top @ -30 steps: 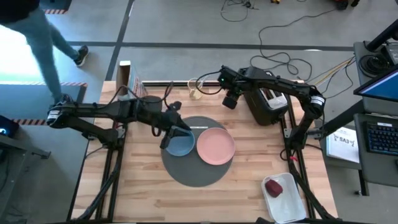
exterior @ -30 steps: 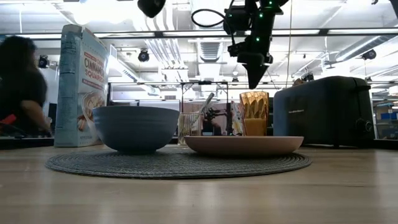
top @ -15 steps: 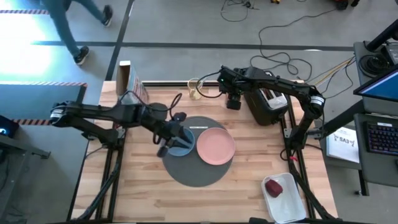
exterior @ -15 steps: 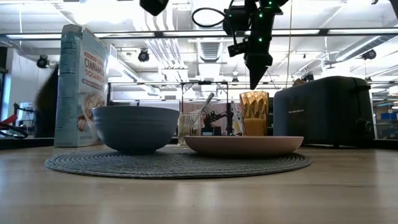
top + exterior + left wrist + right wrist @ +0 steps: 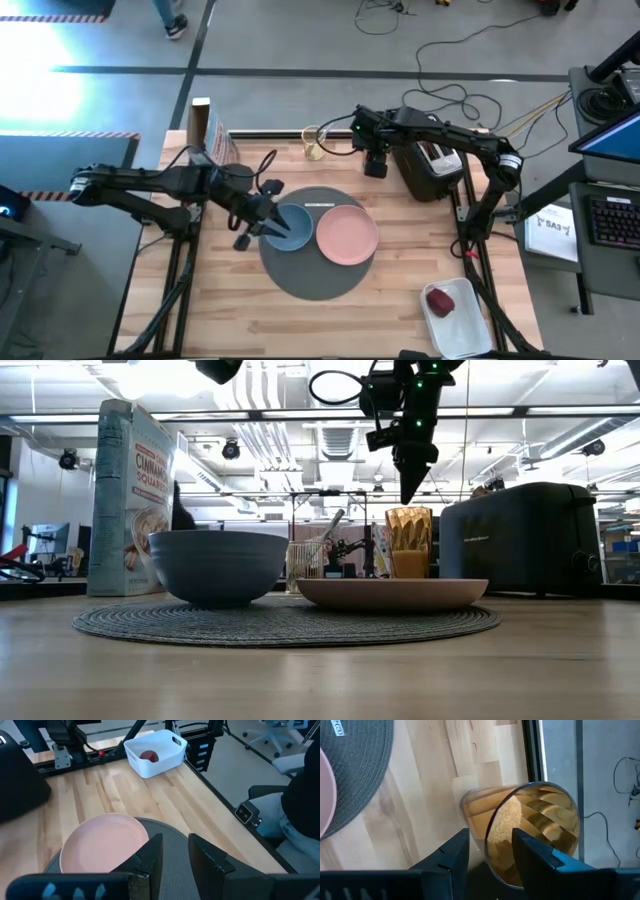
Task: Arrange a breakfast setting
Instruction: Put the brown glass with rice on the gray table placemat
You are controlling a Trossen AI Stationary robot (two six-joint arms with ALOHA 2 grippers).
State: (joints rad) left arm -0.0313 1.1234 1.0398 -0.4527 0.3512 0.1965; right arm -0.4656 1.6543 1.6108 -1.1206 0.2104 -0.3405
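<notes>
A robotics lab: floor cables [image 5: 440, 60], monitors [image 5: 610, 130], exposed ceiling lights [image 5: 230, 448].

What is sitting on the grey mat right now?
On the grey mat sit the blue bowl and the pink plate, side by side. The plate is bare; the left end effector partly hides the bowl's inside.

two dark, slender jointed arms; black cables loop along them (green lights on the right arm [image 5: 412, 400]).

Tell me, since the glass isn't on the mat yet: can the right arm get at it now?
Probably yes. The right hand hangs part open above and slightly to the side of the amber glass, aimed at it, and nothing sits between them. The toaster stands beside it, apart.
</notes>
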